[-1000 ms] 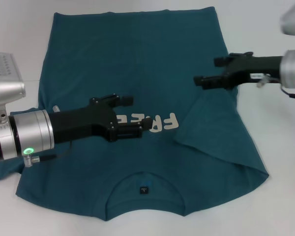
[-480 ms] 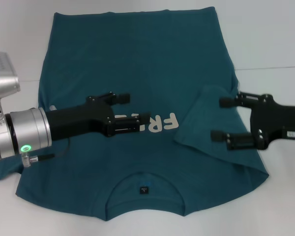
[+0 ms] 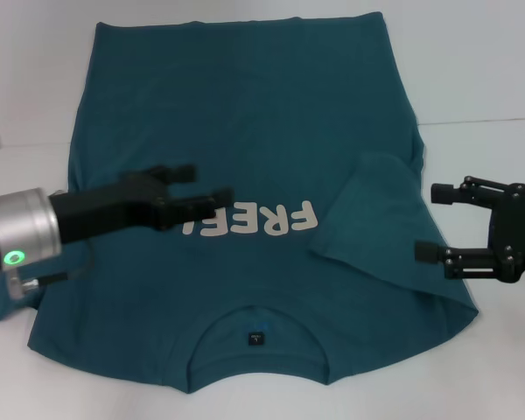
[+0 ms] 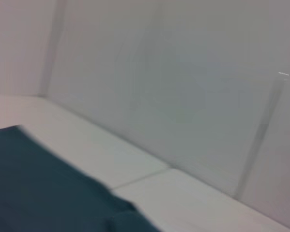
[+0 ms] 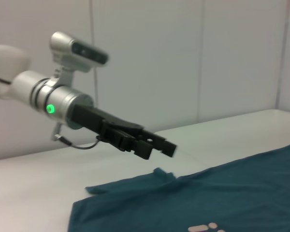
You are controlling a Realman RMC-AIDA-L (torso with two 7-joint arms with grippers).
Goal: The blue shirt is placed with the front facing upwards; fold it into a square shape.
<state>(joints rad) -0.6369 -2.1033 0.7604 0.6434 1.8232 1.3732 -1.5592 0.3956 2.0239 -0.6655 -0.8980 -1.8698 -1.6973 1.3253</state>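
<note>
The blue shirt [image 3: 245, 114] lies flat on the white table [image 3: 490, 70], chest up, with the white "FREE" lettering [image 3: 262, 219] in the middle and the collar with its dark neck label [image 3: 257, 337] nearest me. One sleeve [image 3: 376, 210] is folded inward over the body on the right side. My left gripper [image 3: 212, 182] hovers open above the chest, just left of the lettering, holding nothing. My right gripper [image 3: 426, 222] is open and empty at the shirt's right edge, beside the folded sleeve. The right wrist view shows the left gripper [image 5: 157, 145] above the shirt [image 5: 208, 203].
The other sleeve [image 3: 0, 302] spreads out at the left under my left arm. A seam in the table [image 3: 481, 121] runs along the right side. The left wrist view shows a shirt edge [image 4: 38, 193] and a pale wall [image 4: 183, 72].
My left gripper has pulled back leftward off the lettering. My right gripper came down from the upper right to the shirt's right edge, then drew slightly outward.
</note>
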